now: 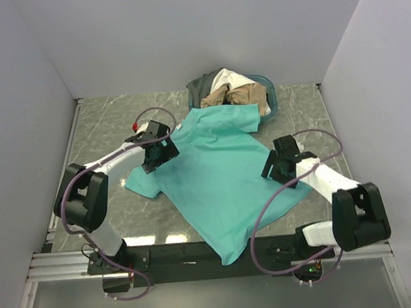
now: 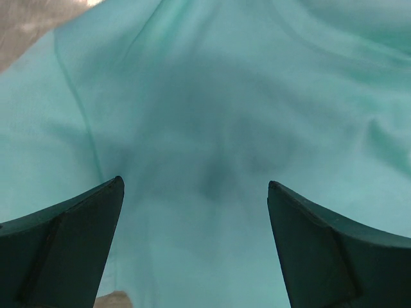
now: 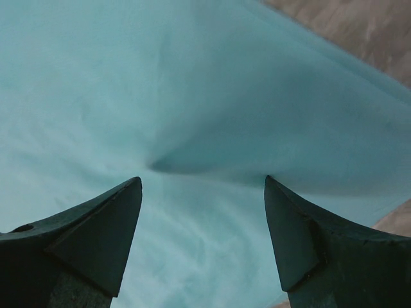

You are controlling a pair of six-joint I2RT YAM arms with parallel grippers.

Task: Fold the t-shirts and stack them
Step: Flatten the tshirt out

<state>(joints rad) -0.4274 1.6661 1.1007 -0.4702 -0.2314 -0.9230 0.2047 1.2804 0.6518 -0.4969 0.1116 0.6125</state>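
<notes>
The teal-green t-shirt (image 1: 221, 174) lies spread flat and slanted on the grey table, collar toward the back, hem hanging near the front edge. My left gripper (image 1: 165, 151) is open just above the shirt's left shoulder; its fingers (image 2: 70, 244) frame only teal cloth (image 2: 205, 128). My right gripper (image 1: 270, 165) is open over the shirt's right side, above a small crease (image 3: 160, 165) in the cloth (image 3: 128, 77). The cream-white (image 1: 227, 78), tan-beige (image 1: 240, 94) and dark grey (image 1: 201, 86) t-shirts lie bundled in the basket at the back.
The oval teal-blue basket (image 1: 270, 94) stands at the back of the table, the green shirt's right sleeve touching it. White walls close in left, right and back. Bare marbled table (image 1: 106, 125) shows at the left and at the back right (image 1: 308, 113).
</notes>
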